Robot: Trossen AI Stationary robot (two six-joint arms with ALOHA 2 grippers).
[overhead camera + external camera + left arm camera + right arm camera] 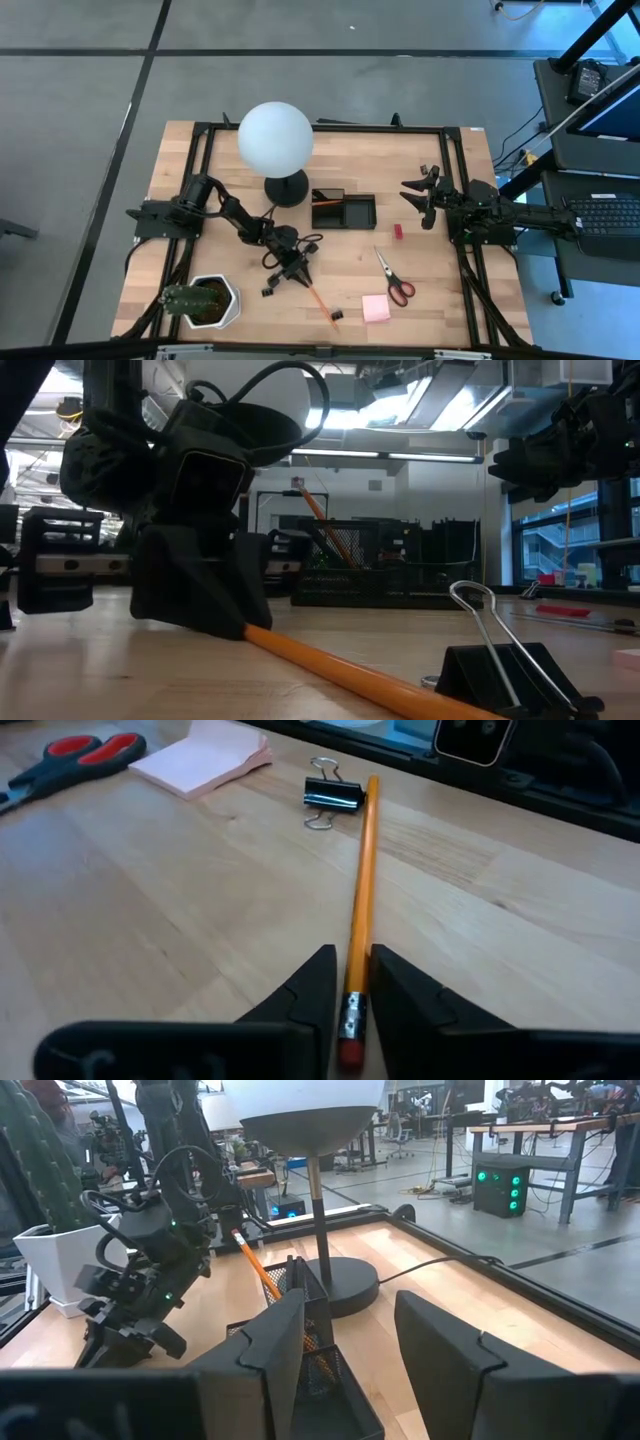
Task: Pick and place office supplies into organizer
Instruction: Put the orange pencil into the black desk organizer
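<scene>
The left gripper (350, 995) is down at the tabletop with its two fingers set on either side of the eraser end of an orange pencil (361, 890), closed in to the shaft or nearly so; it looks like a grasp just being made, low and at the end so the pencil can be lifted clear of the wood. The pencil lies flat and runs straight away from this gripper, and at its far tip a black binder clip (333, 797) sits touching or just beside it, which could get nudged if the pencil drags. Further off beyond the clip lie a pink sticky-note pad (203, 764) and red-handled scissors (75, 756). The organizer (343, 211) is well apart from this gripper, next to the lamp (276, 142), with one pencil already leaning in it. The right gripper (345, 1345) hangs above the table with fingers spread and nothing between them, the organizer just ahead of it, apparently waiting.
</scene>
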